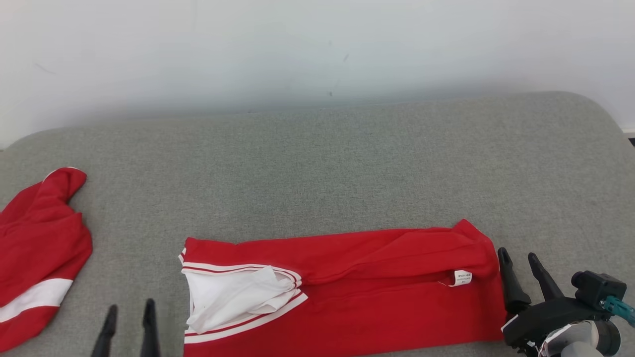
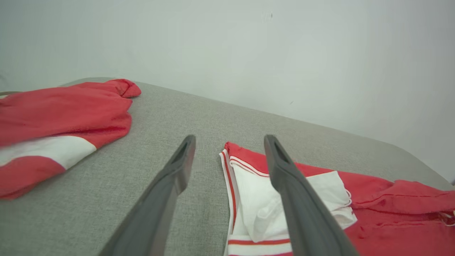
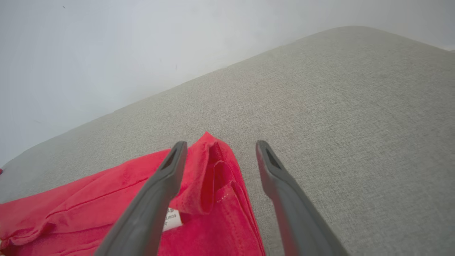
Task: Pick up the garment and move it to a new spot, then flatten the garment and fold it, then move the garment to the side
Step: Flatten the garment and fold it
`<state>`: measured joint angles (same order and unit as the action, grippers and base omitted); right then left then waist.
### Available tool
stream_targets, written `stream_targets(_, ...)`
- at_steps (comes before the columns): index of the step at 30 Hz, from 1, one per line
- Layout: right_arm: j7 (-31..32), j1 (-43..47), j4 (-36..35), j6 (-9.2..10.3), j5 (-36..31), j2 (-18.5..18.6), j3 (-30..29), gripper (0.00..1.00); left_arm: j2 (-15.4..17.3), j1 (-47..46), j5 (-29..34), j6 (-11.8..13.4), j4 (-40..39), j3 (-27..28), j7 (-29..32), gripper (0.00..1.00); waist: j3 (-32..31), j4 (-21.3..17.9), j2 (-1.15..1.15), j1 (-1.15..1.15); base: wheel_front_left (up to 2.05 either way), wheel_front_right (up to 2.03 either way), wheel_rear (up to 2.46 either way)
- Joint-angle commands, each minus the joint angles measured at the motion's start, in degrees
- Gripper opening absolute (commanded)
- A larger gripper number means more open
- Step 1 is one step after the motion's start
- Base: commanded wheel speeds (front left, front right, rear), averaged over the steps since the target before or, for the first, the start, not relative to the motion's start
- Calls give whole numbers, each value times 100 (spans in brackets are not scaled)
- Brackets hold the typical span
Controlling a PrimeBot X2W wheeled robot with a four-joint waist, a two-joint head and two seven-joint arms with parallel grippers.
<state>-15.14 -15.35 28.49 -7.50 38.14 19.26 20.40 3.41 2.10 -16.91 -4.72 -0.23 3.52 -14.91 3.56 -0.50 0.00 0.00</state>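
Pointing up from the lower left of the head view, the left gripper (image 1: 131,305) shows as two dark fingertips standing apart with nothing between them. It sits above the grey padded surface (image 1: 347,163), just beside the left end of the garment (image 1: 377,287). In the left wrist view its fingers (image 2: 177,170) are spread wide and empty, one over bare grey fabric, the other crossing in front of the garment's white panel (image 1: 233,295); whether it touches the cloth cannot be told. At the lower right of the head view the right gripper (image 1: 518,254) rises from its black wrist housing (image 1: 555,317), tilted slightly leftward, jaws likewise parted and holding nothing. It stands close against the garment's right edge. In the right wrist view the nearest corner of the cloth lies in the gap between the fingers, unpinched. The garment, red with red-and-white striped trim, lies as a long flattened band across the near edge of the surface, between the two grippers. A small white label (image 1: 461,277) shows near its right end. A second red garment (image 1: 39,248) with a white stripe lies bunched at the far left, well apart. A pale wall (image 1: 297,49) stands behind.
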Motion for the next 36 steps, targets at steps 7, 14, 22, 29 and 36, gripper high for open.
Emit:
stream_targets(7,90,-223,440,1,-229,-182,-203,100,-44,195,193,108,-205,389,-17,100,-92,133,0,0,0,0,0)
stream_targets(14,218,-609,979,2,-437,-345,-313,100,-50,226,151,131,-260,347,-17,100,-30,275,0,0,0,0,0)
stream_targets(22,400,-900,1796,1,-888,-444,-486,100,-51,144,75,174,-226,275,-17,100,112,408,0,0,0,0,0)
stream_targets(29,535,-922,2049,2,-957,-481,-568,100,-52,103,33,207,-251,285,-17,100,201,365,0,0,0,0,0)
stream_targets(36,723,-964,2268,3,-1071,-516,-606,49,-51,56,12,210,-246,246,-17,100,260,316,0,0,0,0,0)
